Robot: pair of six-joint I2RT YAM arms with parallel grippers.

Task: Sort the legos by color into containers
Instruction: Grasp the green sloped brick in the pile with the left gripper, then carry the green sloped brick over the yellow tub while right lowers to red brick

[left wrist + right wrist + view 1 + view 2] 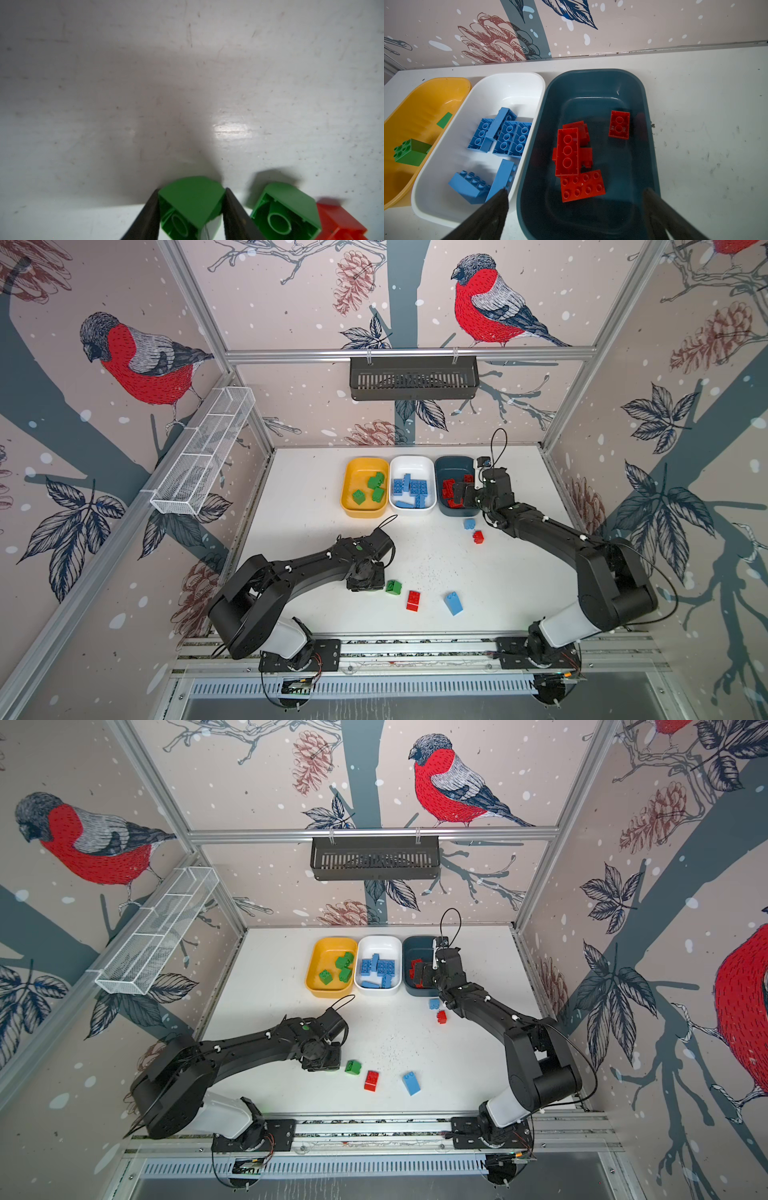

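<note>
1. In both top views, the left claw sits low on the table; the right claw hangs over the teal tub.
2. Left wrist: the jaws pinch a green brick by their tips. It may slip on lifting and knock the second green brick.
3. Right wrist: the right claw is spread and empty above the red bricks.

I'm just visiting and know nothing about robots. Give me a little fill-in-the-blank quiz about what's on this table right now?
The sorted green bricks lie in the ____ tub.
The white tub holds only ____ bricks.
The right gripper hangs open above the dark tub of ____ bricks.
The left gripper pinches a ____ brick.
Missing words: yellow, blue, red, green.
</note>
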